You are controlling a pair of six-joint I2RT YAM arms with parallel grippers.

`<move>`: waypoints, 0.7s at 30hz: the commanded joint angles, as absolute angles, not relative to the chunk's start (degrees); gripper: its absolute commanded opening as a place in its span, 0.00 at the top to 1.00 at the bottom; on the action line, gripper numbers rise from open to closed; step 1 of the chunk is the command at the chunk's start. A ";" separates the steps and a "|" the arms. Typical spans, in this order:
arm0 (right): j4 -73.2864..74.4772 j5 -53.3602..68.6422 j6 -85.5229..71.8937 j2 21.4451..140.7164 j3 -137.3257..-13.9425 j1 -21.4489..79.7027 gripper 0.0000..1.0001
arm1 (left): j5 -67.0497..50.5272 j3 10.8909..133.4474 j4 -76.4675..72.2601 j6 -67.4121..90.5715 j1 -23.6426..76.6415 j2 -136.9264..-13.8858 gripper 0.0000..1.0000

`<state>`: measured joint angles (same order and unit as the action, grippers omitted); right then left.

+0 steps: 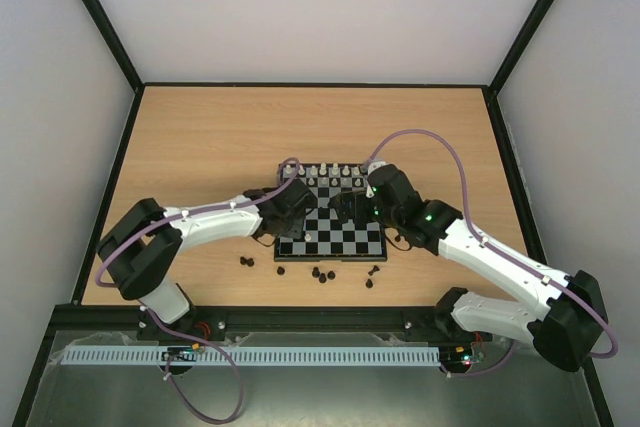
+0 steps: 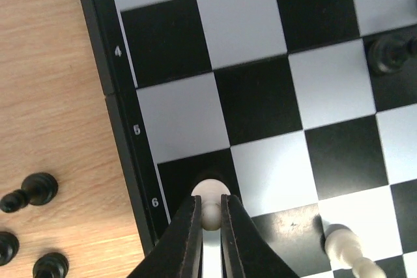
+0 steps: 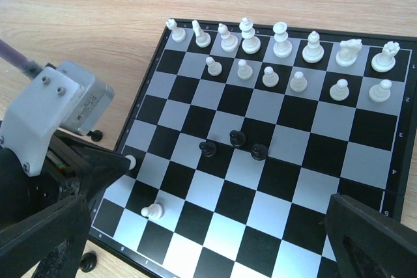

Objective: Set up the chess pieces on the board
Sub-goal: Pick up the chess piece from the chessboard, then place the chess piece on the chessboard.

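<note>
A white pawn at the edge of the board is clamped, seemingly by its thin neck, in the left end effector, the right end effector being held wide apart, so the pawn could be twisted loose if lifted askew.

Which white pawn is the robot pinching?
The white pawn on the board's edge square, squeezed between the left gripper's fingers. The other stray pawn nearby stands free.
</note>
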<state>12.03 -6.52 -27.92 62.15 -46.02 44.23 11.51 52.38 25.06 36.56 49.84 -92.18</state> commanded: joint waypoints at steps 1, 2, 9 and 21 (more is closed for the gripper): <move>11.46 -7.20 -28.30 61.42 -45.02 44.28 0.00 | 14.30 55.77 27.48 34.93 47.75 -92.43 0.98; 11.45 -7.33 -28.38 61.43 -44.94 44.29 0.00 | 13.98 56.49 27.54 34.25 46.48 -92.20 0.98; 11.34 -8.30 -28.39 61.34 -44.57 44.25 0.00 | 13.74 66.47 29.32 29.17 40.80 -97.04 0.98; 11.43 -8.82 -28.41 61.87 -44.39 44.28 0.00 | 13.24 75.37 29.87 28.45 39.46 -108.49 0.98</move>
<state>11.62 -7.99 -27.92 62.15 -45.23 44.23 12.82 73.52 28.21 28.88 39.81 -106.37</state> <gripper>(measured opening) 0.997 0.068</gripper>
